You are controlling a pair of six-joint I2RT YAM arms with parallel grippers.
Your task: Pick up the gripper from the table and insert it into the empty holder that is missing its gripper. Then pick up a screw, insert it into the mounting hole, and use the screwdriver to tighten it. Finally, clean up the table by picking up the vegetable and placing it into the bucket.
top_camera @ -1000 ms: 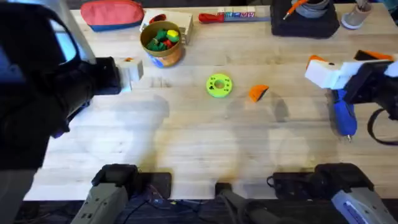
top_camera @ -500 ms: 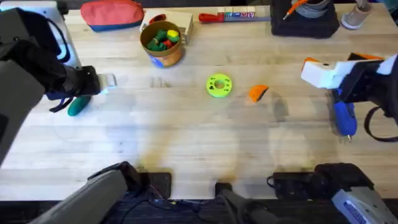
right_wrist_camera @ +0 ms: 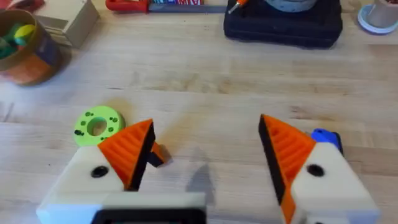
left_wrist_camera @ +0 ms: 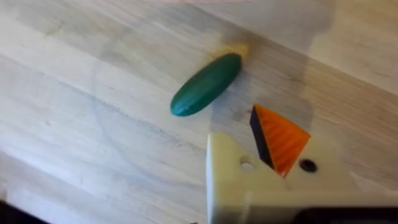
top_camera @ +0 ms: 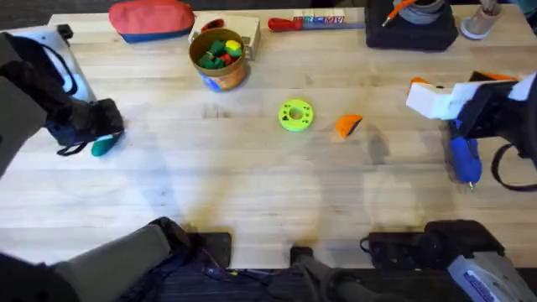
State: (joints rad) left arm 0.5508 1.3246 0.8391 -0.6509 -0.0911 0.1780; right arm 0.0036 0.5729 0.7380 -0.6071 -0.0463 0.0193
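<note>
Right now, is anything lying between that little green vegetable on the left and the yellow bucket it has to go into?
Nothing visible does. Bare table lies between the vegetable and the bucket; the left gripper hovers right beside the vegetable.

A wooden table (top_camera: 252,193) carries the clutter. A lime-green disc with holes (top_camera: 295,115) lies near its middle. Along the far edge, from left to right, sit a red pouch (top_camera: 151,18), a tan box (top_camera: 249,32), a red-handled tool (top_camera: 306,23), a black case (top_camera: 413,32) and a pale cup (top_camera: 480,23).
</note>
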